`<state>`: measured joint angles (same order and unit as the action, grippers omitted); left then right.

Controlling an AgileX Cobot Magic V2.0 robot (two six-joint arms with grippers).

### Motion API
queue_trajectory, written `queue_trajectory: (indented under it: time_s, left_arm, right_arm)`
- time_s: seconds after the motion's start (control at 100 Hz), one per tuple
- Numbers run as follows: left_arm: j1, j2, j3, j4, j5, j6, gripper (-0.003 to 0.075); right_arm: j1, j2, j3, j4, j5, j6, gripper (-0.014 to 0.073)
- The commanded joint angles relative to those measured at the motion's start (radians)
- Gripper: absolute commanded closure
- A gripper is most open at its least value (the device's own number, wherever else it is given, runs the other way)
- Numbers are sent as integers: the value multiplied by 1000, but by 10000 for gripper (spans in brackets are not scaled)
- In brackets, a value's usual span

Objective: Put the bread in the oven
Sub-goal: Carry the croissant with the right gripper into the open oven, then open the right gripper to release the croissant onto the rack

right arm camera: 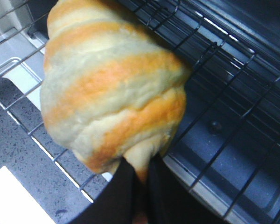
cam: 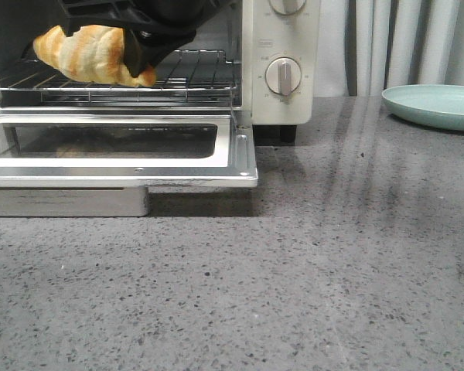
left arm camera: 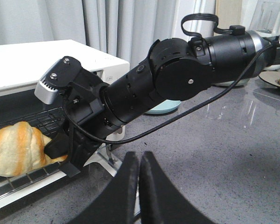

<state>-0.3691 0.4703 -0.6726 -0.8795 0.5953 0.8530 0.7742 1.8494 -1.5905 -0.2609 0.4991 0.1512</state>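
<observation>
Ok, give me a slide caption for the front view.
Right gripper holds the bread over the wire rack inside the open oven.

Looks like a home kitchen counter, or a mock-up of one. Cues: grey speckled stone-look countertop [cam: 309,294], cream-white toaster oven [cam: 282,46] sitting on it with door dropped open and wire rack [cam: 193,73] visible, croissant-style bread [cam: 93,54] at the rack. Pale green plate [cam: 437,104] sits further along the counter; another dish [left arm camera: 275,81] with something yellow-orange on it shows at the edge of the left wrist view. Pale grey pleated curtains [cam: 402,42] hang right behind the counter, more domestic than lab or workshop
</observation>
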Motion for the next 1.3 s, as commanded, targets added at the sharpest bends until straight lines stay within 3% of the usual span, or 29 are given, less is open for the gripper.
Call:
queue_trajectory:
  time_s: [0.0, 0.09, 0.26, 0.35, 0.55, 0.85, 0.96, 1.02, 1.17, 1.29]
  left_arm:
    - [1, 5, -25, -46, -51, -7, 742]
    - [1, 5, -25, -46, -49, -7, 742]
    - [1, 5, -25, -46, -32, -7, 742]
    - [1, 5, -25, -46, -30, -7, 742]
    - [1, 5, -25, -46, -30, -7, 742]
    - [1, 5, -23, -31, -53, -7, 742]
    - [1, 5, -20, -31, -89, -7, 742]
    - [1, 5, -20, -26, -113, -7, 742]
    - [6, 4, -18, 27, -178, -7, 742]
    - [27, -16, 22, 69, -239, -12, 742]
  right_arm:
    - [-10, -39, -35, -22, -58, -5, 627]
    - [-10, -39, -35, -22, -58, -5, 519]
    - [-10, -39, -35, -22, -54, -5, 185]
    - [-10, -39, -37, -24, -26, -5, 89]
    - [-8, -56, -77, -21, 117, -5, 74]
    - [10, -159, -77, -17, 132, -5, 75]
    - [12, -190, -71, 19, 195, -5, 127]
    - [21, -215, -55, 39, 222, -5, 248]
    - [54, -317, 47, 37, 193, -44, 674]
    - [54, -467, 200, 9, 82, -44, 662]
